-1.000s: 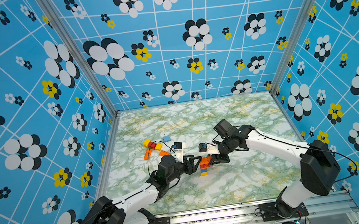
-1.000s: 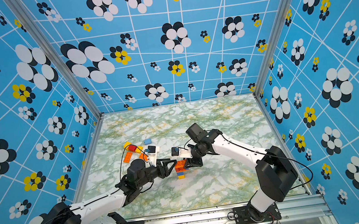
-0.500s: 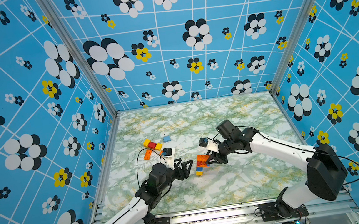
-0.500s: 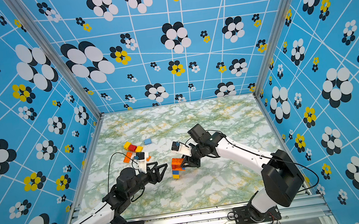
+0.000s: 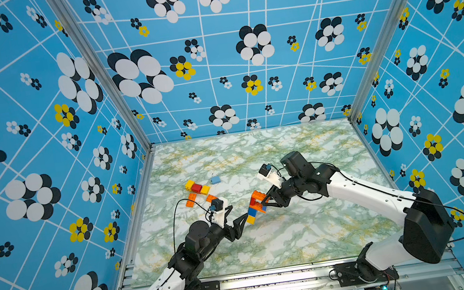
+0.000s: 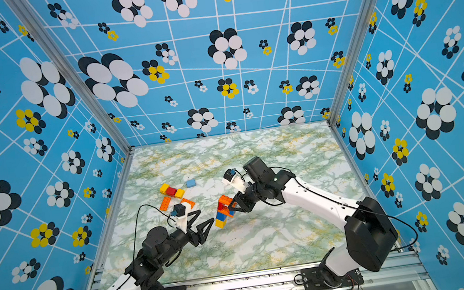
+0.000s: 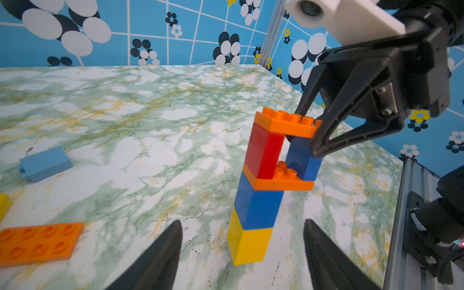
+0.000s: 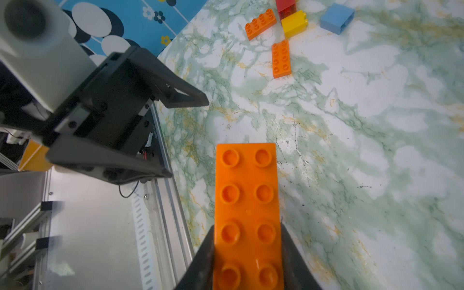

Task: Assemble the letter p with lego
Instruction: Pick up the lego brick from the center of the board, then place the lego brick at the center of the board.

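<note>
The lego letter (image 5: 255, 207) (image 6: 222, 212) is one upright, slightly leaning stack: yellow, blue, an orange plate, a red and a blue brick side by side, and an orange plate on top (image 7: 261, 175). My right gripper (image 5: 268, 200) (image 6: 233, 204) (image 8: 247, 227) is shut on the end of that top orange plate (image 8: 247, 190). My left gripper (image 5: 239, 217) (image 6: 207, 217) (image 7: 242, 223) is open just short of the yellow foot, touching nothing. Whether the foot rests on the table I cannot tell.
Loose lego lies at the left middle of the marble table (image 5: 299, 235): a yellow-red-yellow row (image 5: 196, 187) (image 6: 171, 191), a pale blue brick (image 5: 215, 180) (image 7: 45, 163) and two orange plates (image 5: 191, 200) (image 6: 188, 202) (image 8: 281, 59). Patterned walls close three sides.
My left gripper has opened, let go of the stack and drawn back towards the near left. The right gripper still holds the stack's top.
</note>
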`<state>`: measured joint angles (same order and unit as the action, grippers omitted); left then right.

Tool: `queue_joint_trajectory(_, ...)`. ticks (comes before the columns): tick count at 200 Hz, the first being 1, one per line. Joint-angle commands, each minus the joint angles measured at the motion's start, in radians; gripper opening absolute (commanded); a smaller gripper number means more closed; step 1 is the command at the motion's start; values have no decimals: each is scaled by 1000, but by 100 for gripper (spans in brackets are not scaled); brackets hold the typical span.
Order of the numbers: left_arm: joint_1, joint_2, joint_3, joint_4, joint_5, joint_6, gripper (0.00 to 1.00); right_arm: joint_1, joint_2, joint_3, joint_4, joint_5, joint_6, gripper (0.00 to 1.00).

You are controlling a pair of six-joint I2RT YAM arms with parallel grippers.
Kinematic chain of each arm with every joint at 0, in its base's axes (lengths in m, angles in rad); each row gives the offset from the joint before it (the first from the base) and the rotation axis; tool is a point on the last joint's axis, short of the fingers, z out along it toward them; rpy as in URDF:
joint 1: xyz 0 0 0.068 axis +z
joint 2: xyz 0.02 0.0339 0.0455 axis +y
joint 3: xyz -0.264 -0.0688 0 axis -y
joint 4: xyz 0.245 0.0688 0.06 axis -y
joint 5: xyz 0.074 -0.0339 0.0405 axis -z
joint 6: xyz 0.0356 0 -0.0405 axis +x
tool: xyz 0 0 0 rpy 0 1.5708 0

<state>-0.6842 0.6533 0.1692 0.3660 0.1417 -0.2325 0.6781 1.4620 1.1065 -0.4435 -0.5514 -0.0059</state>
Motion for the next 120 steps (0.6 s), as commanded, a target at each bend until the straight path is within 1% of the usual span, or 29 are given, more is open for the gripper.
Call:
queue_joint_trajectory(1,-31,9,-16,32,-33,94,77,5,-32,42,-34,20,140,27)
queue_joint_trajectory(28,-48,53,-2,42,-48,120,76,8,-8,78,-88,45,183,25)
queue_joint_trajectory(77,-62,150,19,92,-38,126,68,16,-12,75,-62,47,244,25)
queue_joint_trajectory(120,-69,238,30,173,-12,105,64,41,-14,72,-42,51,256,25)
